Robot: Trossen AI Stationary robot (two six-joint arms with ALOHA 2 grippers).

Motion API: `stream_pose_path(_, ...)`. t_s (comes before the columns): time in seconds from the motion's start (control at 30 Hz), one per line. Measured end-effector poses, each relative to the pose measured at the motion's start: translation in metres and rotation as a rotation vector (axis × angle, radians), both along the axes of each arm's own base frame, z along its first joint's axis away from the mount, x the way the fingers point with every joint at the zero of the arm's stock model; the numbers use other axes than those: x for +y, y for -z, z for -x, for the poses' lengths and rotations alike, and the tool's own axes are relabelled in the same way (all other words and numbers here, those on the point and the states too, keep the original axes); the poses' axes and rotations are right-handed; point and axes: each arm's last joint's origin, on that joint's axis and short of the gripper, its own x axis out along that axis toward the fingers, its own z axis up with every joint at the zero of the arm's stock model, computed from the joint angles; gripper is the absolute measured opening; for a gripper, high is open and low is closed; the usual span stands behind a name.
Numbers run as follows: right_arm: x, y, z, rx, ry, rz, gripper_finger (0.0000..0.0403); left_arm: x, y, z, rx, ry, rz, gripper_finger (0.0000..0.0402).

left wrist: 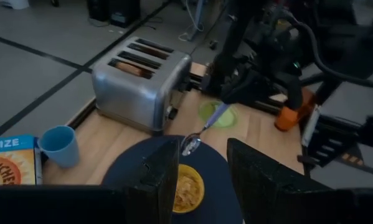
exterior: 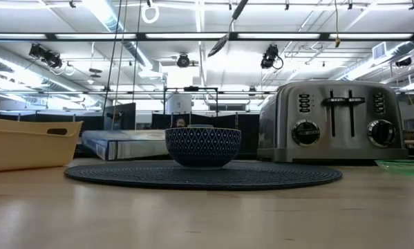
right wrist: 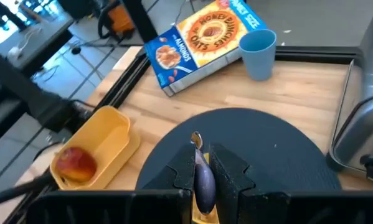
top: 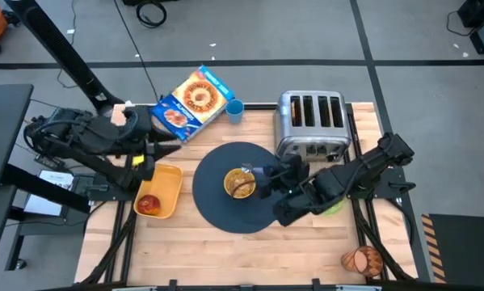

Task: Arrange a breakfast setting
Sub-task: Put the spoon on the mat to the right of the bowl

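Gleaming metal spoon (left wrist: 202, 132) above cereal-filled bowl (top: 241, 183).

Cereal-filled bowl (top: 241, 184) sits centred on dark round mat (top: 213, 198); metal spoon (left wrist: 202, 132) tilts above it.

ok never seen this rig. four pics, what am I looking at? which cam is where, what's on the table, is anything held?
Two dark robot arms work at a wooden table. One picture looks straight down from above, one looks level across the tabletop, and the other two come from cameras on each arm's wrist.

On the table: a round dark mat with a cereal bowl on it, a chrome toaster, a cereal box, a small blue cup, a green plate, and a yellow bin holding a red apple.

The right gripper is shut on a metal spoon, held high above the bowl. The left gripper waits open near the box, holding nothing.
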Motion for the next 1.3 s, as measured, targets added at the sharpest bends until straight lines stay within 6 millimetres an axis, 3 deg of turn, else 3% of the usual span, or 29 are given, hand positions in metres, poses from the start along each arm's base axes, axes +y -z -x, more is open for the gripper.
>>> stream_pose_path(0.37,0.016,0.004,0.016,0.003,0.004,-0.026,0.0037,-0.027,0.009,-0.009,0.036,0.032,-0.031,0.0144)
stream_pose_path(0.6,0.022,0.030,0.028,0.133,-0.005,-0.024,0.0037,-0.039,0.014,-0.005,0.084,0.091,-0.070,0.0144)
stream_pose_path(0.7,0.023,0.036,0.035,0.190,-0.006,-0.024,0.0037,-0.040,0.021,-0.003,0.117,0.035,-0.091,0.0144)
stream_pose_path(1.17,0.024,0.038,0.047,0.240,0.026,-0.009,0.0037,-0.010,0.116,-0.006,0.322,-0.363,-0.048,0.0144)
stream_pose_path(1.3,0.020,0.056,0.050,0.179,0.104,0.013,0.0037,-0.007,0.140,-0.017,0.336,-0.386,-0.063,0.0144)
